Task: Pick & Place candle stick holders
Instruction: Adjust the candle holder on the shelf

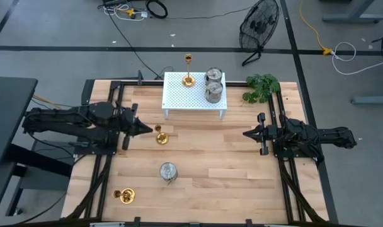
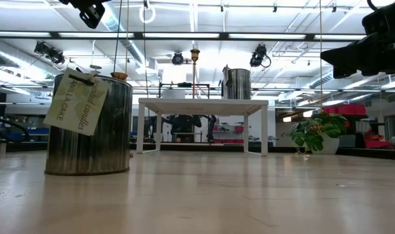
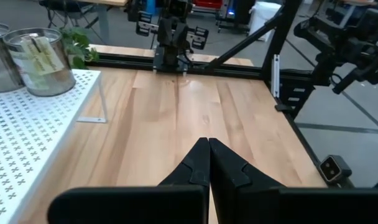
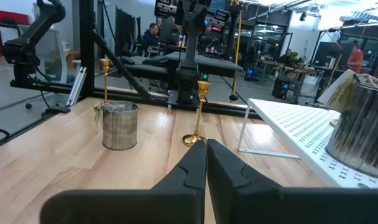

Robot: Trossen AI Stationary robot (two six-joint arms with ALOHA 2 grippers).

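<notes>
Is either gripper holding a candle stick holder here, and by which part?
Nothing is held. The left gripper and right gripper are both shut on nothing, above bare table.

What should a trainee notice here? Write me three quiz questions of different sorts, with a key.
1. How many candle stick holders stand on the white perforated rack?
A. one B. three C. five
2. True or false: the left gripper has its fingers shut and holds nothing.
3. Fill in: the silver holder on the bare table stands between two ____ holders.

Key:
1. B: a gold holder and two silver holders.
2. True; the right gripper is likewise shut and empty.
3. Gold: one near the left gripper, one by the table's front edge.
</notes>
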